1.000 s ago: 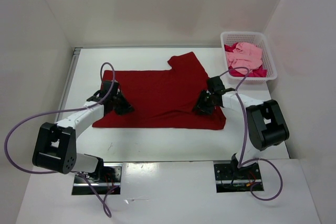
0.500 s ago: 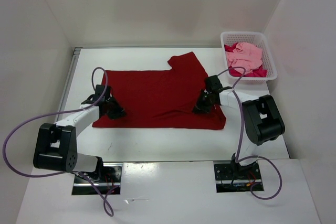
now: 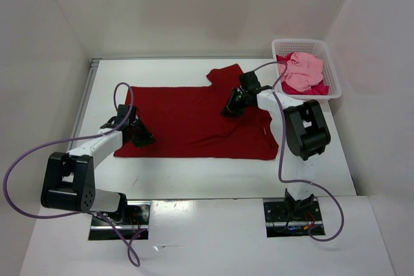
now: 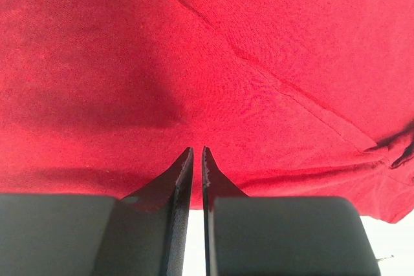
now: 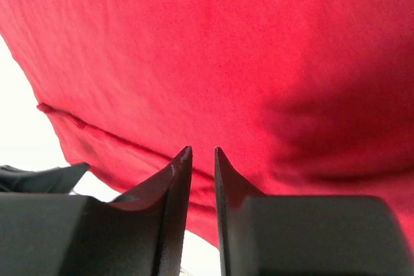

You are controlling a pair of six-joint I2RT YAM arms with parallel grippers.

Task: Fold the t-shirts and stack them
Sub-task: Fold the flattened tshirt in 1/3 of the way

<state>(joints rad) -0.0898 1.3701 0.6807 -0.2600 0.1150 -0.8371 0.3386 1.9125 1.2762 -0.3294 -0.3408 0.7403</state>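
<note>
A dark red t-shirt [image 3: 187, 117] lies spread flat across the table, one sleeve [image 3: 228, 77] pointing to the far side. My left gripper [image 3: 141, 137] sits at the shirt's near-left edge. In the left wrist view it [image 4: 197, 150] is shut, tips just above the cloth [image 4: 259, 43] just inside the hem. My right gripper [image 3: 230, 108] is over the shirt below the sleeve. In the right wrist view it [image 5: 202, 150] is shut to a narrow slit on the red cloth [image 5: 246, 50]. A light pink t-shirt [image 3: 303, 69] and a crimson-magenta one [image 3: 317, 88] lie crumpled together.
The white mesh basket [image 3: 299, 44] holding the pink and magenta shirts stands at the table's far right corner, just right of my right arm. White walls close in the table on the left, back and right. Both arms' purple cables loop beside them.
My right gripper closed and travelled up and to the left, from the shirt's near-right part to below the sleeve. The left gripper shifted slightly left early on, then stayed.
</note>
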